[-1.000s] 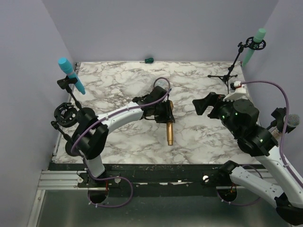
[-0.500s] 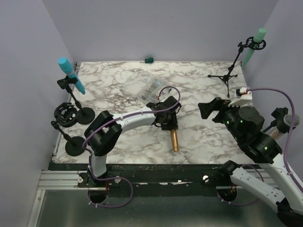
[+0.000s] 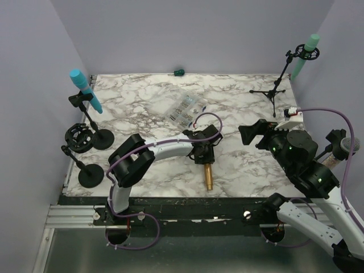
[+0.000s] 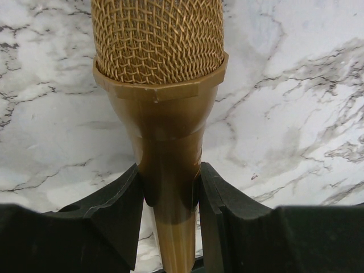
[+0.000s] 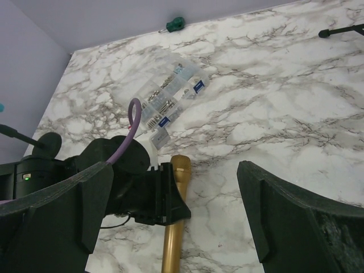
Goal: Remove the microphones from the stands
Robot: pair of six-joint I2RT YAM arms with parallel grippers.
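A gold microphone (image 3: 208, 176) is in my left gripper (image 3: 203, 153), held low over the marble table near the front centre, handle pointing at the near edge. In the left wrist view both pads press the gold body (image 4: 162, 85) just below the mesh head, with the gripper (image 4: 169, 182) shut on it. An empty black shock-mount stand (image 3: 78, 139) stands at the left edge. My right gripper (image 3: 253, 132) is open and empty, to the right of the microphone (image 5: 176, 227). In its own view the gripper (image 5: 173, 193) has jaws spread wide.
A blue microphone (image 3: 85, 90) sits on a stand at the far left. A green microphone (image 3: 307, 48) is on a tripod stand at the back right. A grey microphone (image 3: 348, 147) is at the right edge. A clear parts box (image 3: 185, 108) lies mid-table. A small green object (image 3: 179, 72) lies at the back edge.
My left gripper has carried the gold microphone toward the near edge and slightly right, uncovering the clear box. My right gripper has shifted slightly right.
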